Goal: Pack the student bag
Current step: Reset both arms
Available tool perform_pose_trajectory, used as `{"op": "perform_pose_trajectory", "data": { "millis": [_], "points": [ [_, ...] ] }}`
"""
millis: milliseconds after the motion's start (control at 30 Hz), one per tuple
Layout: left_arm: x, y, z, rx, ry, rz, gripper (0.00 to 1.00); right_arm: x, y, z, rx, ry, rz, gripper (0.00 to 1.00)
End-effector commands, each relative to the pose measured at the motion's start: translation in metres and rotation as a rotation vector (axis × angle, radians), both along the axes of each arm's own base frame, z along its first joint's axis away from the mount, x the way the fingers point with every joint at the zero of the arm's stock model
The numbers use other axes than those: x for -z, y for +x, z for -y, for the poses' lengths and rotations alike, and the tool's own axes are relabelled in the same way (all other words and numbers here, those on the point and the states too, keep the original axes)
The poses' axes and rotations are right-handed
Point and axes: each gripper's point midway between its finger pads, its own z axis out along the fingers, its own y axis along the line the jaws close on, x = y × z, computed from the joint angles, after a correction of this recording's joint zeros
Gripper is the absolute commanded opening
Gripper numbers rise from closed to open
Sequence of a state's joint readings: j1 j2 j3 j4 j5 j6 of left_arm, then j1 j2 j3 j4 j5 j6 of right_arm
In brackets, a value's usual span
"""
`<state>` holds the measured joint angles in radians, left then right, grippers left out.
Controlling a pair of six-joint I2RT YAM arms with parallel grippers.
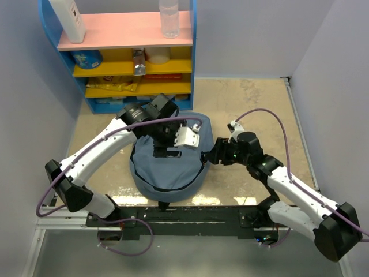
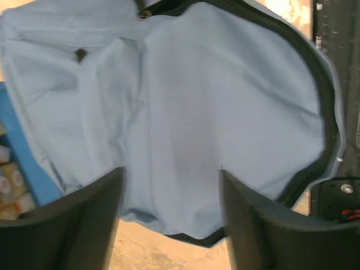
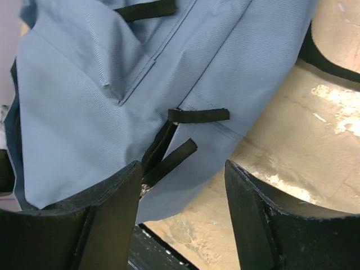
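The desk [image 1: 248, 98] carries the shelf [image 1: 127, 32] at its far side and, before it, the student bag [image 1: 167, 170], lying between my arms; my left pincer [image 2: 171, 174] hovers over its fabric, fingers spread, gripping nothing; my right pincer [image 3: 183, 169] gapes at the bag's right edge, black pull tabs [image 3: 199, 115] between the fingers, ungripped.

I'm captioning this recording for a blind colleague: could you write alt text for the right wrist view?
The slate-blue student bag fills the upper left, above the open dark fingers of the right gripper. Black pull tabs hang off the bag close to one finger; the beige table shows at right.
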<state>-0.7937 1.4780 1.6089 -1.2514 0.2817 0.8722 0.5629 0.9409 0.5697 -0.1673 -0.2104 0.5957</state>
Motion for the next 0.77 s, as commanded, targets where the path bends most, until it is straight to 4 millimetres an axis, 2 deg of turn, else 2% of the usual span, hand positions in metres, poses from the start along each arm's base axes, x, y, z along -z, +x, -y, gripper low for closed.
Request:
{"op": "perform_pose_trajectory", "data": {
  "millis": [0,67,100,133,200,233,267,300,367,400,467,500,733],
  "points": [
    [-0.026,0.024,0.009,-0.195,-0.114,-0.004,1.0,-0.02,0.014,0.001,0.03,-0.026,0.045,0.66],
    [-0.031,0.048,-0.003,-0.322,-0.122,0.051,1.0,-0.023,0.018,0.005,0.048,-0.053,0.051,0.69],
    [-0.033,0.053,-0.01,-0.385,-0.133,0.046,1.0,-0.029,0.023,0.01,0.076,-0.077,0.058,0.76],
    [-0.035,0.067,-0.024,-0.453,-0.144,0.053,1.0,-0.031,0.025,0.013,0.095,-0.089,0.063,0.8],
    [-0.044,0.074,-0.036,-0.522,-0.201,0.03,1.0,-0.04,0.033,0.021,0.144,-0.124,0.077,0.87],
    [-0.049,0.088,-0.051,-0.591,-0.242,0.042,1.0,-0.043,0.034,0.022,0.146,-0.131,0.082,0.88],
    [-0.051,0.092,-0.059,-0.628,-0.258,0.049,1.0,-0.046,0.037,0.026,0.166,-0.15,0.087,0.89],
    [-0.049,0.09,-0.069,-0.67,-0.267,0.048,1.0,-0.054,0.04,0.029,0.179,-0.162,0.101,0.92],
    [-0.05,0.098,-0.085,-0.751,-0.295,0.088,1.0,-0.061,0.044,0.034,0.195,-0.183,0.128,0.93],
    [-0.043,0.091,-0.093,-0.788,-0.303,0.08,1.0,-0.067,0.045,0.034,0.197,-0.181,0.145,0.94],
    [-0.041,0.091,-0.101,-0.824,-0.34,0.089,1.0,-0.078,0.047,0.037,0.207,-0.177,0.177,0.97],
    [-0.031,0.084,-0.11,-0.859,-0.345,0.077,1.0,-0.081,0.047,0.037,0.205,-0.179,0.191,0.98],
    [0.007,0.076,-0.139,-0.943,-0.407,0.049,1.0,-0.081,0.047,0.043,0.215,-0.206,0.2,0.98]
  ]
}}
